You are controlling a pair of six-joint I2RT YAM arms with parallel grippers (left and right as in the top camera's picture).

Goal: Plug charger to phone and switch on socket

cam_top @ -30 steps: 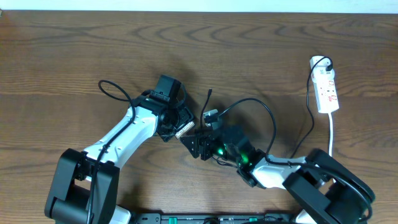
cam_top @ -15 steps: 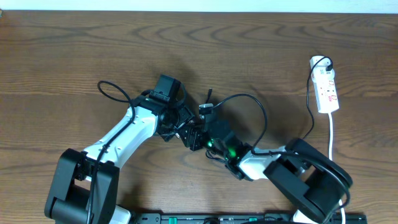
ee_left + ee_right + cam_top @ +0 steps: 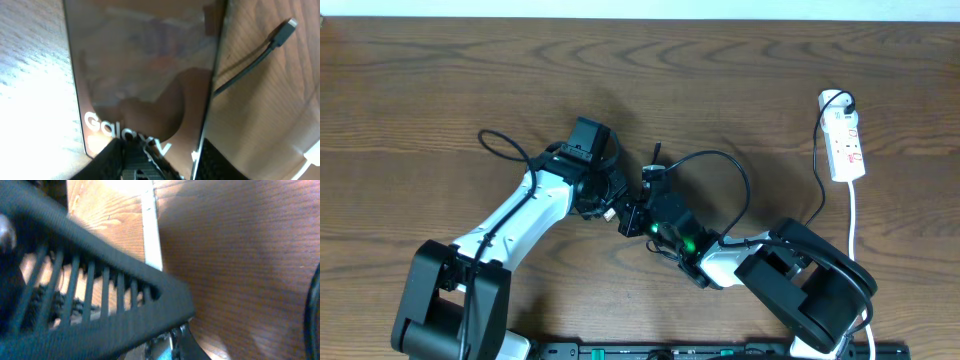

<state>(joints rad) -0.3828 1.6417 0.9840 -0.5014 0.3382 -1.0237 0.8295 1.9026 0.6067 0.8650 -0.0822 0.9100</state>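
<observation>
Robot's left gripper (image 3: 160,161) partly open at the phone (image 3: 145,75), charger (image 3: 285,26) loose beside it
Fingers are at the bottom end of the dark brown phone, white "Gala…" legible. The charger tip lies at 1 o'clock, cable trailing toward 8 – the right gripper (image 3: 636,208), fully closed with contents unclear, looks nearer overhead

Dark brown glossy phone slab (image 3: 145,75), white "Galaxy" lettering, is seen flanked at bottom by the left gripper (image 3: 160,162); thin black charger cable (image 3: 250,62) lies beside it on the wooden surface (image 3: 270,115).
</observation>
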